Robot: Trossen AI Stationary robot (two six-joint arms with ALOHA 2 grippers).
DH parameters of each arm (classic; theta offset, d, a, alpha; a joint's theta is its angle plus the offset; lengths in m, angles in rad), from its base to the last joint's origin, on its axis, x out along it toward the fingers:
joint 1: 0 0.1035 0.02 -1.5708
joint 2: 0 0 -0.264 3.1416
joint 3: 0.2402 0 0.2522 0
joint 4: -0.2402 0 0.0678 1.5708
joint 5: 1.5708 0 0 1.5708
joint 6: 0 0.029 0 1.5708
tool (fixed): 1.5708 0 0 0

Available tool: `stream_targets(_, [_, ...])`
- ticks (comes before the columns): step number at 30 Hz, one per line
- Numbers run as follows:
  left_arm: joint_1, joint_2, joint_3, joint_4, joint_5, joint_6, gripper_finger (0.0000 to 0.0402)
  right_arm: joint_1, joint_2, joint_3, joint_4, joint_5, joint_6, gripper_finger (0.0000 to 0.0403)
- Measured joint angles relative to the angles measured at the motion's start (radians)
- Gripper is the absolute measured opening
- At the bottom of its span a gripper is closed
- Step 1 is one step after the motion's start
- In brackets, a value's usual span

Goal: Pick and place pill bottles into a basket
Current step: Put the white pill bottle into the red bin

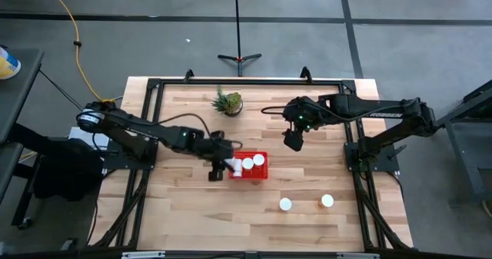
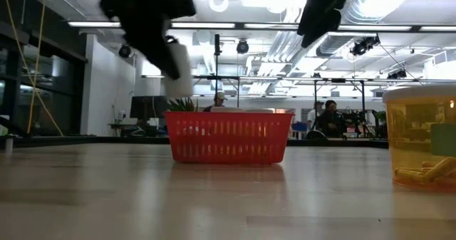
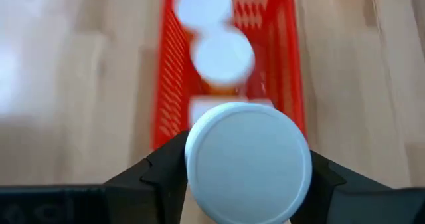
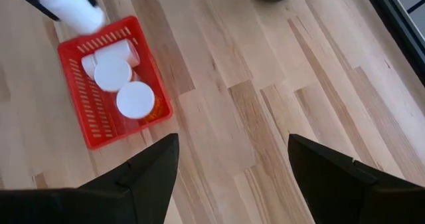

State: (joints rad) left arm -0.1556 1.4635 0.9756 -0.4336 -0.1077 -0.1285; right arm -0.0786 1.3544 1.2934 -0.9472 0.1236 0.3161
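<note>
From above, the red basket sits near the middle of the table, with white-capped pill bottles inside it. The left gripper is at the basket's 9 o'clock edge, pinching a white-capped bottle. Two more bottles stand on the bare wood at the basket's 5 o'clock: one nearer, another further toward 3 o'clock. A small potted plant stands at the basket's 12 o'clock. The right gripper hangs at the basket's 2 o'clock, apart from it.

At table height, the basket rests flat on the wood, and the left gripper's held bottle hangs above its left rim. An orange bottle stands close to the camera at 3 o'clock.

The left wrist camera shows the fingers clamped on a white cap, with the basket beyond holding three bottles.

The right wrist camera shows its fingers spread wide over bare wood, the basket with three white caps at 10 o'clock.
</note>
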Motion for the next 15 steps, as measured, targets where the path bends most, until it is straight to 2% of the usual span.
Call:
stream_targets(5, [0.045, 0.0, 0.036, 0.074, 0.049, 0.051, 0.0227, 0.0, 0.0, 0.0, 0.011, 0.001, 0.0, 0.0273])
stream_targets(15, [0.044, 0.04, 0.059, 0.209, 0.077, 0.049, 0.0233, -0.049, 0.0, 0.0, 0.032, 0.037, -0.01, 0.0273])
